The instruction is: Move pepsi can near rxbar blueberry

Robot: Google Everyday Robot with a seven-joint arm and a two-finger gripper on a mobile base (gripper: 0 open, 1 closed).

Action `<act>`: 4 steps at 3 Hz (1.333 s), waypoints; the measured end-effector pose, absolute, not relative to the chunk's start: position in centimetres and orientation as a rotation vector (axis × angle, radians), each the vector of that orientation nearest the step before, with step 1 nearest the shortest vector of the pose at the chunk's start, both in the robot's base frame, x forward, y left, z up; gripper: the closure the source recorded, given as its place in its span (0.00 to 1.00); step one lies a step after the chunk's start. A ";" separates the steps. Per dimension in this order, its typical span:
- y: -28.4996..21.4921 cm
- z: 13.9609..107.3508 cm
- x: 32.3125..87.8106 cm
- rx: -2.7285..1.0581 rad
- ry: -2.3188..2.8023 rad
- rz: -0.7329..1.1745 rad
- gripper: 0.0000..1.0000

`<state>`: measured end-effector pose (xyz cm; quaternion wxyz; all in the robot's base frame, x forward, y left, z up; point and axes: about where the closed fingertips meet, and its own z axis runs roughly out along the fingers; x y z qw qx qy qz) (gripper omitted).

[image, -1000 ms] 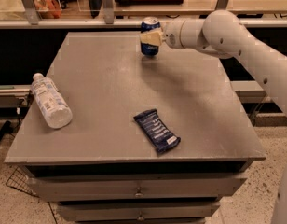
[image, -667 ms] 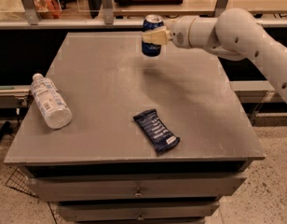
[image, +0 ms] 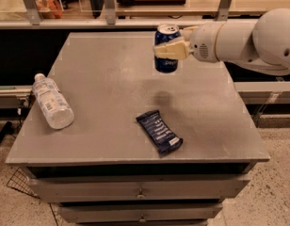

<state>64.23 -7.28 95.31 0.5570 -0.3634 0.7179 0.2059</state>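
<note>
The pepsi can [image: 165, 49], dark blue with a silver top, hangs upright in the air above the middle of the grey table [image: 102, 84], casting a shadow below it. My gripper [image: 169, 49] reaches in from the right and is shut on the can's side, a pale finger [image: 169, 51] across its front. The rxbar blueberry [image: 159, 131], a flat navy wrapper with white lettering, lies diagonally on the table near the front edge, below and in front of the can.
A clear plastic water bottle [image: 52, 101] lies on its side at the table's left edge. Behind the table runs a metal rail with shelving [image: 107, 20]. Drawers [image: 140, 189] sit under the tabletop. My white arm [image: 248, 41] spans the right rear.
The gripper has carried the pepsi can forward from the table's back edge toward the middle, lifted clear of the surface. The bar and bottle have not moved.
</note>
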 end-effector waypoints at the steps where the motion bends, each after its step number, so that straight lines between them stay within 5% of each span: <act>1: -9.5 94.6 57.7 -0.855 1.777 0.405 1.00; 3: -12.5 91.8 52.7 -0.835 1.824 0.418 0.99; 4: -13.1 89.9 52.3 -0.825 1.832 0.484 0.79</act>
